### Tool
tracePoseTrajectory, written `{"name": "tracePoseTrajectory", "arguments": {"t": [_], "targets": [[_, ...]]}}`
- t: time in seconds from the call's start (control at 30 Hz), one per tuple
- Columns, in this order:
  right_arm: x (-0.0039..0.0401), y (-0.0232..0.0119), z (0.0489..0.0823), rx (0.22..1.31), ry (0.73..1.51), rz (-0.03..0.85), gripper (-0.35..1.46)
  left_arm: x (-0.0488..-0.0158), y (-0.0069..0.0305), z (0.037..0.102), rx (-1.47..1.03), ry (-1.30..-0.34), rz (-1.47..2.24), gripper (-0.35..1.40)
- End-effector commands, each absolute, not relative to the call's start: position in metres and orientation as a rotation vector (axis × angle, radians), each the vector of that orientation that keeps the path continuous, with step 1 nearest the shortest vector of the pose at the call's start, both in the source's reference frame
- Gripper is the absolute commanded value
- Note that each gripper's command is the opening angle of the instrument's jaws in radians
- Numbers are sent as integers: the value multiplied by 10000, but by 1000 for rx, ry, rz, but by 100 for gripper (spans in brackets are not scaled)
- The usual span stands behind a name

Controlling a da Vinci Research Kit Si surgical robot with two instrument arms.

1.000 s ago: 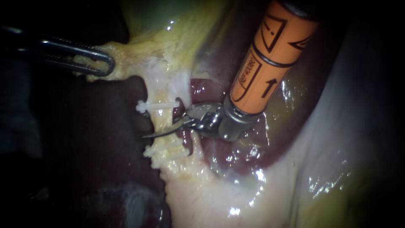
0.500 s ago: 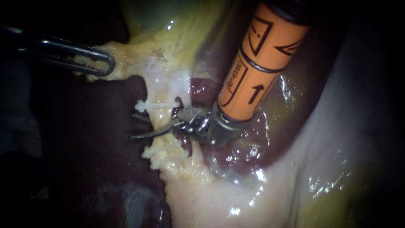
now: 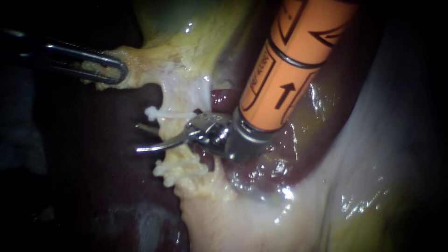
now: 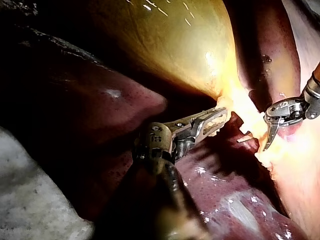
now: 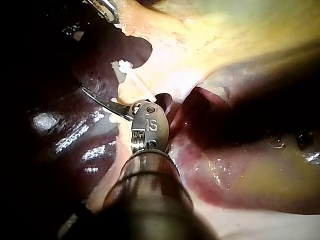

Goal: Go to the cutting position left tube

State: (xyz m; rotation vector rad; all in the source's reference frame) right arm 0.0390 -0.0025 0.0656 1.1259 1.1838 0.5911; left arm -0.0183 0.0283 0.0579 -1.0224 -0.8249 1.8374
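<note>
The left tube [image 3: 179, 100] is a pale, yellowish strand running down from the gallbladder [image 3: 196, 42], with a white clip [image 3: 169, 113] across it. My right instrument [image 3: 136, 137], orange-sleeved, comes in from the upper right. Its thin blades stand open just below the clip, one blade [image 3: 158, 145] in front of the tube and the other behind it. In the right wrist view one blade [image 5: 102, 101] points past the clip [image 5: 124, 67]. My left instrument [image 3: 108, 70] is shut on yellowish tissue beside the gallbladder and holds it leftward; its jaws [image 4: 215, 120] show that grip.
Dark liver [image 3: 93, 177] lies left of and below the tube. More whitish clips sit across the tube under the blades. Pale glistening tissue [image 3: 326, 186] fills the lower right. Red-brown liver [image 3: 261, 177] lies under the right instrument's wrist.
My right instrument has slid leftward, and its open blades now reach further past the tube's left edge. The clip has shifted slightly. My left instrument has not moved.
</note>
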Motion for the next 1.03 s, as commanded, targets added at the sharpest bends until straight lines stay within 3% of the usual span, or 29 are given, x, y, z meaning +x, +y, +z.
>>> {"name": "tracePoseTrajectory", "arguments": {"t": [0.03, 0.57, 1.03], "targets": [[391, -26, 654, 1131, 1186, 594, 143, -183, 283, 579, -1023, -825, 1838, -35], [400, -32, 620, 1216, 1248, 571, 143, -183, 284, 579, -1023, -825, 1838, -35], [398, -31, 619, 1224, 1247, 576, 143, -183, 284, 579, -1023, -825, 1838, -35]]}}
